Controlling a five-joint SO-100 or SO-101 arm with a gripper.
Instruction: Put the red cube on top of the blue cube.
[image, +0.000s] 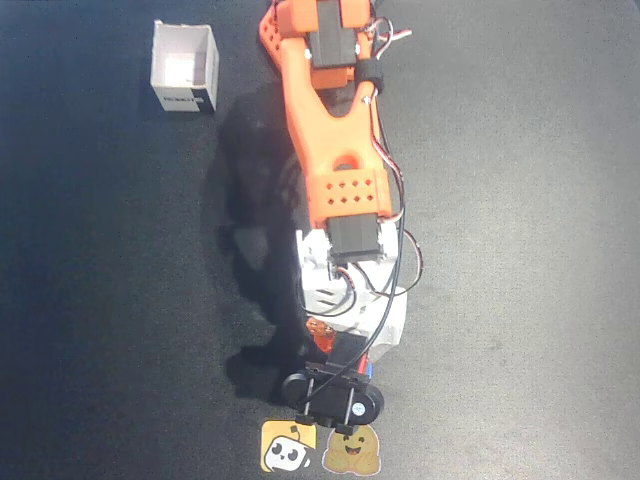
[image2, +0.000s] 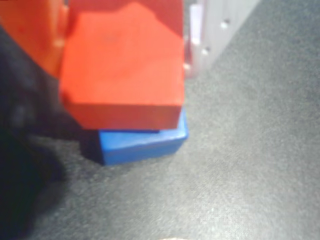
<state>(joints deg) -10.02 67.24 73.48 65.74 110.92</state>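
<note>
In the wrist view the red cube (image2: 122, 75) fills the upper left and sits between my gripper's (image2: 125, 45) orange finger (image2: 30, 35) and its white finger (image2: 212, 30). The gripper is shut on the cube. The blue cube (image2: 142, 142) lies on the dark table right under it, with only its front face and right edge showing. The red cube covers most of the blue cube's top, and I cannot tell if they touch. In the overhead view the orange arm (image: 335, 150) reaches down the middle, and its wrist and black camera mount (image: 335, 395) hide both cubes.
An open white box (image: 185, 65) stands at the top left of the overhead view. Two cartoon stickers (image: 288, 447) (image: 350, 452) lie at the bottom edge just below the camera mount. The table (image: 520, 300) is a dark mat.
</note>
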